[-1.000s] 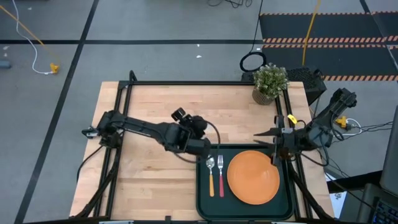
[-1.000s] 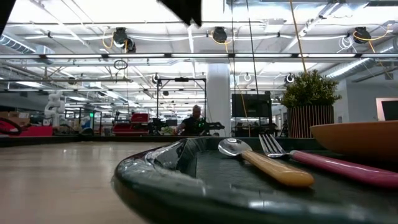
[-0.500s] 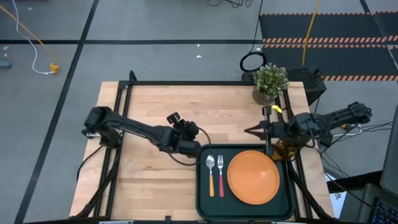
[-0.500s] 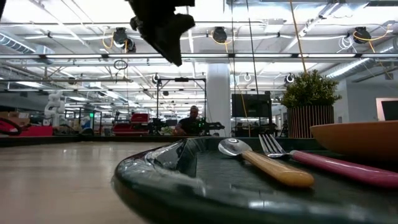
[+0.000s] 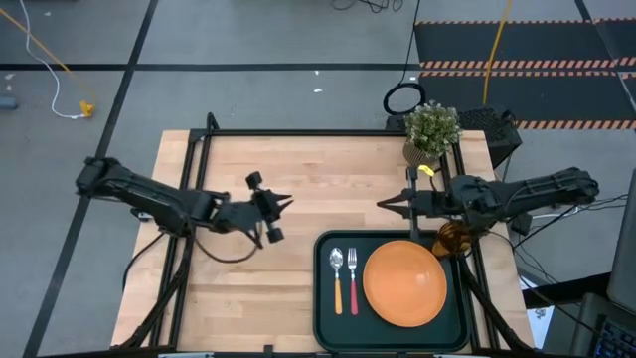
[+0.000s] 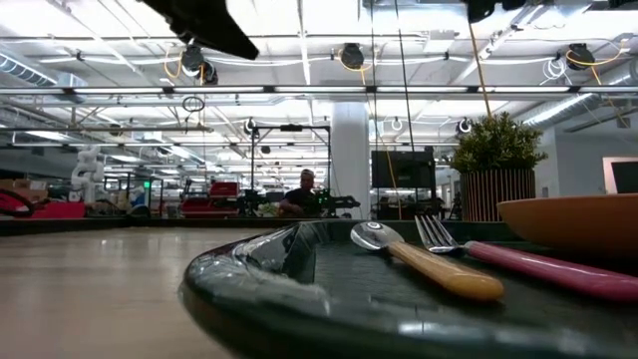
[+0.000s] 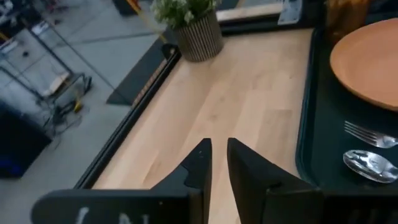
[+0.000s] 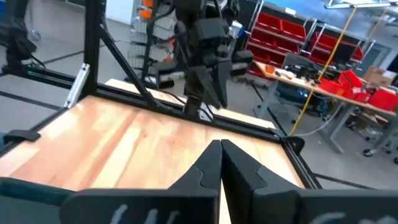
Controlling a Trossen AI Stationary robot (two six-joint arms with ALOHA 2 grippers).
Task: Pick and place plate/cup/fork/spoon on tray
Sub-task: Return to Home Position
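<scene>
The dark tray (image 5: 323,328) lies at the table's near right. On it are the orange plate (image 5: 404,283), the orange-handled spoon (image 5: 337,278) and the pink-handled fork (image 5: 352,280), lying side by side left of the plate. The amber cup (image 5: 452,239) stands at the tray's far right corner, partly under my right arm. My left gripper (image 5: 283,204) hangs above bare table left of the tray, with a narrow gap between its fingers (image 7: 217,146) and nothing in it. My right gripper (image 5: 383,206) hovers beyond the tray's far edge, shut and empty (image 8: 221,146).
A potted green plant (image 5: 431,134) stands at the table's far right corner, just beyond my right arm. A black frame (image 5: 298,132) runs along the table's edges. Bare wood lies left of the tray and across the far half.
My left gripper has drawn back from near the tray's far left corner toward the table's left. My right arm has swung off the cup, and its gripper now points toward the table's left. The cup stays at the tray's corner.
</scene>
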